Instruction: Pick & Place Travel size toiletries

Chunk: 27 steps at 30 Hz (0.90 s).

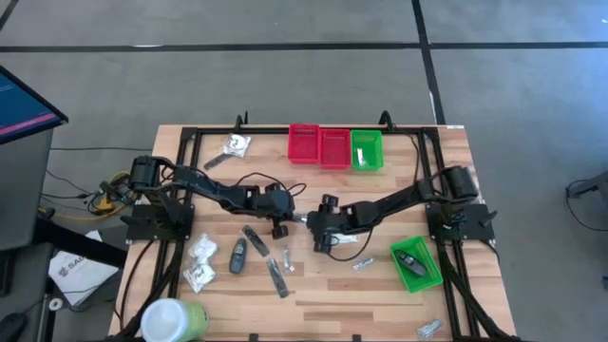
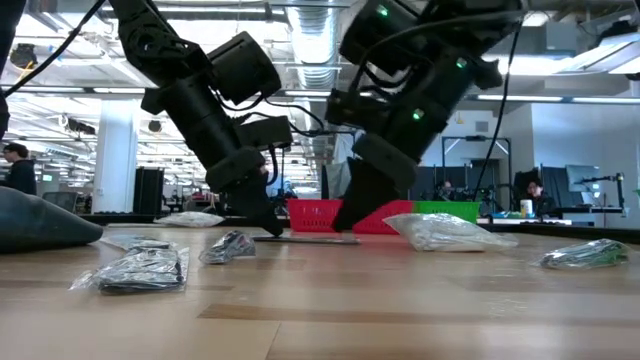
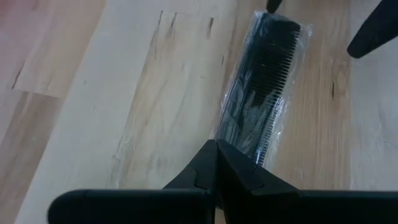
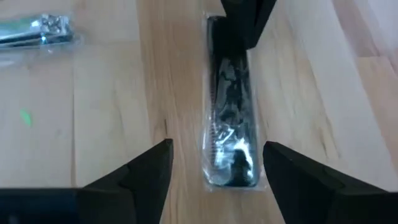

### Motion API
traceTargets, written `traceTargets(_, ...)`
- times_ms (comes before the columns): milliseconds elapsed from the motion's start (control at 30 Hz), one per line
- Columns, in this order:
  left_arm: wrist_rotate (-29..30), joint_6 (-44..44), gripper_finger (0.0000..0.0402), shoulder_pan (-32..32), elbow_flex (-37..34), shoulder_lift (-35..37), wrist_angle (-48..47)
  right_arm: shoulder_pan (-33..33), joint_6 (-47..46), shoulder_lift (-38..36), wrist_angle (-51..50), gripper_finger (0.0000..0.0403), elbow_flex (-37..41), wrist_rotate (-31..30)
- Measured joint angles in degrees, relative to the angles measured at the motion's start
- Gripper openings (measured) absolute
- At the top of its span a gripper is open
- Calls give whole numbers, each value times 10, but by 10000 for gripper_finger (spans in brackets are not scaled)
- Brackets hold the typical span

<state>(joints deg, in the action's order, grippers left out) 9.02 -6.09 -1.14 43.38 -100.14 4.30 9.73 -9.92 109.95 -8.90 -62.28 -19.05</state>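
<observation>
The round white-and-green tub (image 1: 171,319) stands at the near left corner of the light wooden worktop (image 1: 361,309), and a small silvery sachet (image 1: 428,329) lies at the near right corner. Just beyond the tub lie two white crinkly clear-plastic packets (image 1: 200,262), with a dark grey oval item (image 1: 238,256) beside them and slim dark sticks in clear wrap (image 1: 276,276) next to that. On the right side, a green plastic bin (image 1: 416,263) sits tilted on the worktop with a dark item inside it; a small silvery packet (image 1: 362,264) lies just left of it.

At the middle of the worktop, both arms meet over a black comb in a clear plastic sleeve (image 4: 230,134). The right end effector (image 4: 217,165) is low over it with its fingers spread wide, one on each side of the comb's near end, apart from it and gripping nothing. The left end effector (image 3: 216,162) is at the comb's other end with its fingers pressed together, holding nothing, its tip just over the sleeve.

Farther back, another clear packet (image 1: 236,144) lies at the far left, and two red plastic bins (image 1: 318,145) and a second green bin (image 1: 367,149) sit side by side along the far edge
</observation>
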Motion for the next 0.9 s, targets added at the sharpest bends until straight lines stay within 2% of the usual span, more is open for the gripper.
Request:
traceTargets(433,21,13,1,11,-2,3,33,15,9,-5,-19,239,-15,-20)
traceTargets(900,8,-2,1,-2,-1,-1,10,15,9,-5,-13,240,-15,-19)
